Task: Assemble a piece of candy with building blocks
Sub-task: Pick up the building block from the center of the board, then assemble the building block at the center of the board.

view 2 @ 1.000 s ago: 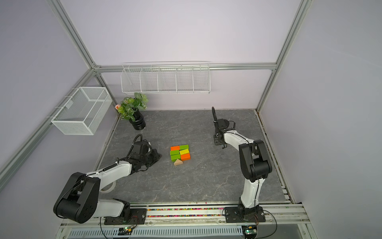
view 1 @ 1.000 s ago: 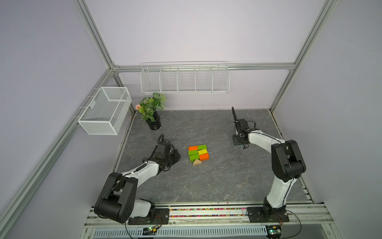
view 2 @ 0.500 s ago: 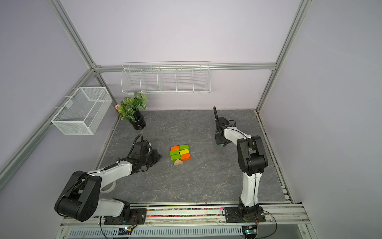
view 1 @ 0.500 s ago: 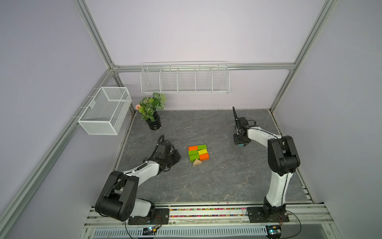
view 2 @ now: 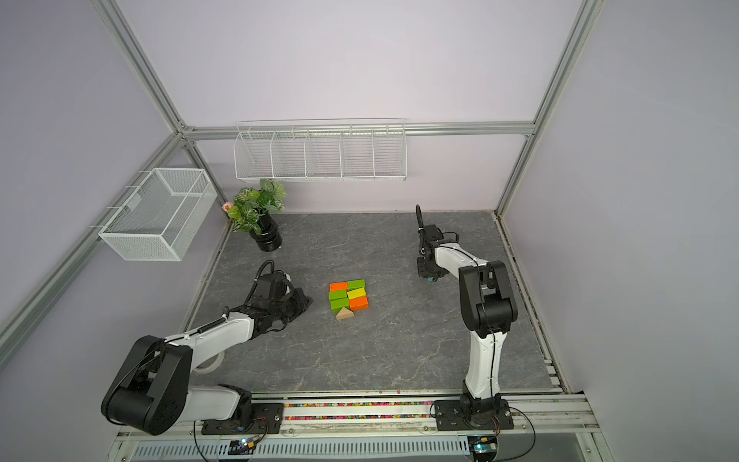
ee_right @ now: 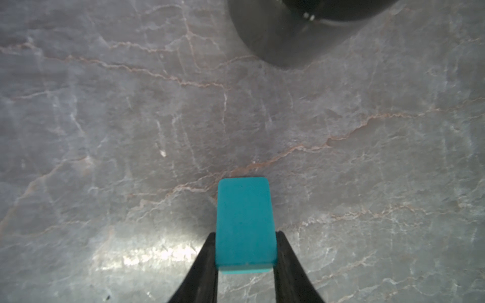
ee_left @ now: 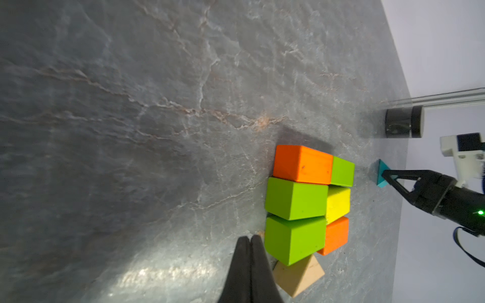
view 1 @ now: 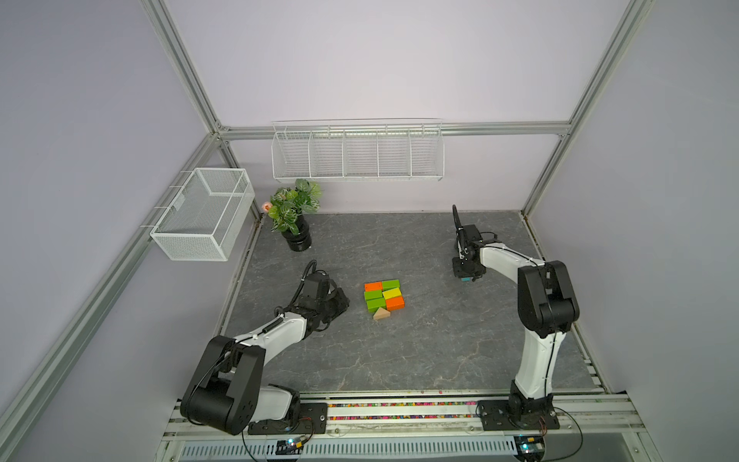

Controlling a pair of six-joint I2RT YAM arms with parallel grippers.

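In both top views, a two-by-three rectangle of green, orange and yellow building blocks (view 1: 383, 296) (view 2: 348, 296) lies mid-table, with a tan triangle (view 1: 381, 314) (ee_left: 299, 278) against its near end. The teal triangle (ee_right: 245, 225) (ee_left: 380, 174) rests on the table to the right and further back, apart from the rectangle. My right gripper (ee_right: 246, 233) (view 1: 464, 276) points down over it, its fingers pressed on both flat sides. My left gripper (ee_left: 248, 237) (view 1: 346, 305) is shut and empty, low beside the rectangle's left side.
A black round jar (ee_left: 402, 122) (ee_right: 301, 26) stands just behind the right gripper. A potted plant (view 1: 298, 236) sits at the back left. Wire baskets (view 1: 358, 150) (view 1: 202, 218) hang on the back and left walls. Bare grey table (view 1: 420, 352) lies in front of the blocks.
The right gripper's jaws have narrowed onto the teal triangle, and the right arm's elbow has drawn in. The left arm and the rectangle have not moved.
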